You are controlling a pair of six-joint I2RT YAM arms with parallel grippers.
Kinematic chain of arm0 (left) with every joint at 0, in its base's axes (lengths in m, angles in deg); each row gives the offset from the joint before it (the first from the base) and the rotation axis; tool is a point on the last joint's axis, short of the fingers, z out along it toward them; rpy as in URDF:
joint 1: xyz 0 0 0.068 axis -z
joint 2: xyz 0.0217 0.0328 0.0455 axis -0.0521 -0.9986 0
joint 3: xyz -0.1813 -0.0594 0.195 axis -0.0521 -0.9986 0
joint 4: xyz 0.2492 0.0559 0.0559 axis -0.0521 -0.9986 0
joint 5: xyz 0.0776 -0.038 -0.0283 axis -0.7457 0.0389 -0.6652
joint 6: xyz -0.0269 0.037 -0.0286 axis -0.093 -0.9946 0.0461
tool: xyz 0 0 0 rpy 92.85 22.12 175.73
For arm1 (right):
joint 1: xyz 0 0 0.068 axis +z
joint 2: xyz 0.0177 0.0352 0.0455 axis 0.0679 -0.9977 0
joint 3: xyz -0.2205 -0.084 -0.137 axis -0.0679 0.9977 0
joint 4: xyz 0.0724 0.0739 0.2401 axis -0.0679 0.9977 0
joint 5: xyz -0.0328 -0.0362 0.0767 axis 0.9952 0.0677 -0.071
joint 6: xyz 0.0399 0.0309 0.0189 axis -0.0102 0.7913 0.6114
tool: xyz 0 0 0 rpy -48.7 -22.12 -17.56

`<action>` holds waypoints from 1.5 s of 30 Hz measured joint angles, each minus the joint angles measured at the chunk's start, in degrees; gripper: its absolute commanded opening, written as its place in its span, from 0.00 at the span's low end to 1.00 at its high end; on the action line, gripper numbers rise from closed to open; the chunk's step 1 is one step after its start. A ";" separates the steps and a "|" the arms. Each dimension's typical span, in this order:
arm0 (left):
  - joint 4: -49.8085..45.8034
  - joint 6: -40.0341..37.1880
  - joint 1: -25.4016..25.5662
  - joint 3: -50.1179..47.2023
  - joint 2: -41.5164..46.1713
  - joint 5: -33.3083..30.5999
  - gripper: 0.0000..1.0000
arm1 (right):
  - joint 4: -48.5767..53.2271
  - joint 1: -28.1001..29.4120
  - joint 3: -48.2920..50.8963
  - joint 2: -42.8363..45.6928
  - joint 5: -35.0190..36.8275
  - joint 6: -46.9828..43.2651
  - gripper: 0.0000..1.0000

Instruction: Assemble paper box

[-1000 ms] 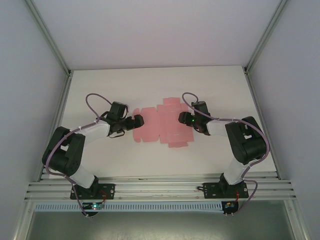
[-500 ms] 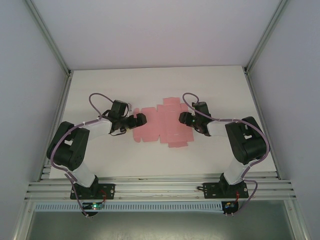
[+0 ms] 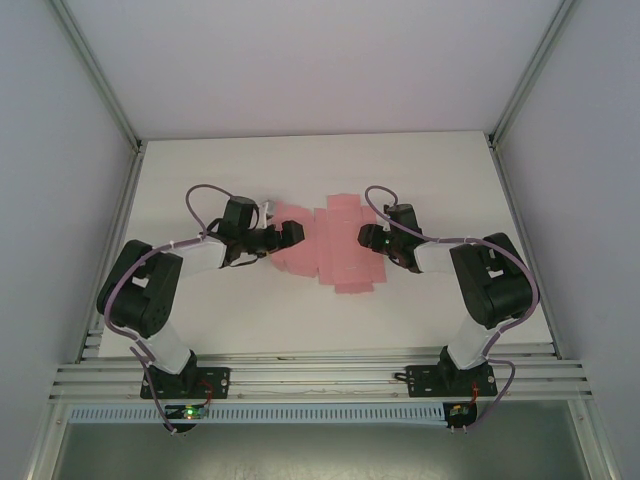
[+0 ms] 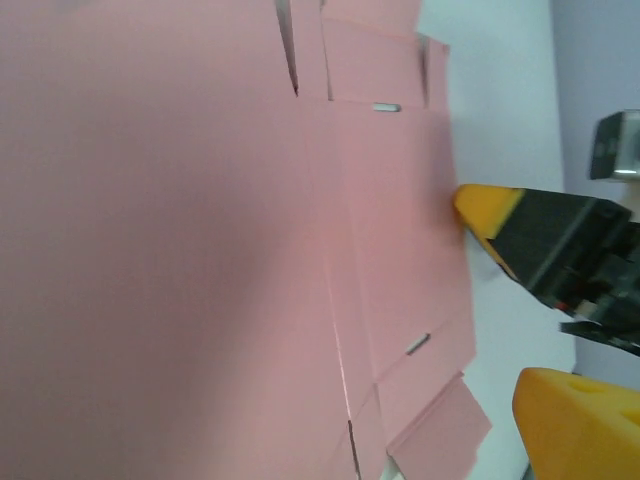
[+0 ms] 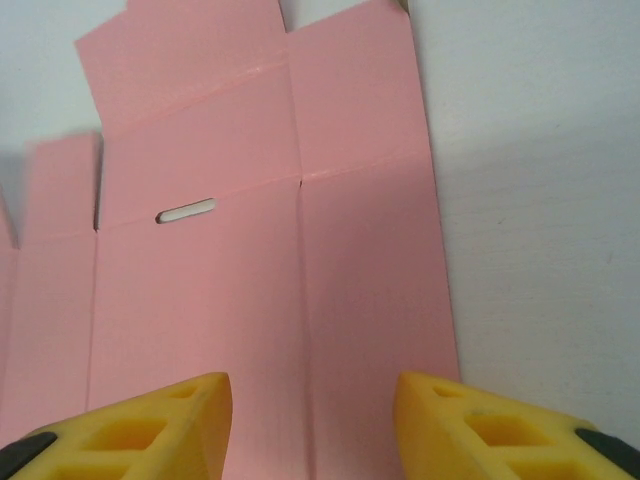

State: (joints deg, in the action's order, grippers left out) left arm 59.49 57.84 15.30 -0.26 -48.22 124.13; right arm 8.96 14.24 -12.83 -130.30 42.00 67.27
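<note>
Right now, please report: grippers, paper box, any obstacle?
Left gripper open at paper box; right gripper open above it. Box not assembled. No obstacle seen.

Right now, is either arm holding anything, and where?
Nothing clamped: left fingers open at the paper box's left end, right fingers apart over its right edge.

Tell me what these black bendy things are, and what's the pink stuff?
Those are two robot arms bolted to a white table. The big picture looks down on them from above. The other two pictures come from little cameras on each arm's wrist, so you see its yellow fingers up close. The pink stuff is a paper box that isn't folded up yet: a cut sheet with flaps and slots. The left tool and the right tool are at its two ends. Both are open, and neither seems to be gripping the sheet.
</note>
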 measured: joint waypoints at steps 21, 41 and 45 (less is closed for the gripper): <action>0.46 -1.03 0.44 1.42 1.79 -0.63 0.23 | -2.80 0.02 2.12 1.14 -1.60 -0.85 0.51; -1.09 -7.63 1.81 1.75 14.47 3.80 0.00 | 11.08 -4.68 10.47 41.05 -5.09 -4.04 0.97; -0.90 -8.72 3.48 1.75 20.50 5.31 0.00 | 11.26 -7.52 14.99 49.94 -6.78 -3.67 0.98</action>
State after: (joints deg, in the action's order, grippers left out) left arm 58.60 49.12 18.77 1.48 -27.72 129.44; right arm 20.22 6.72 2.17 -80.36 35.22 63.60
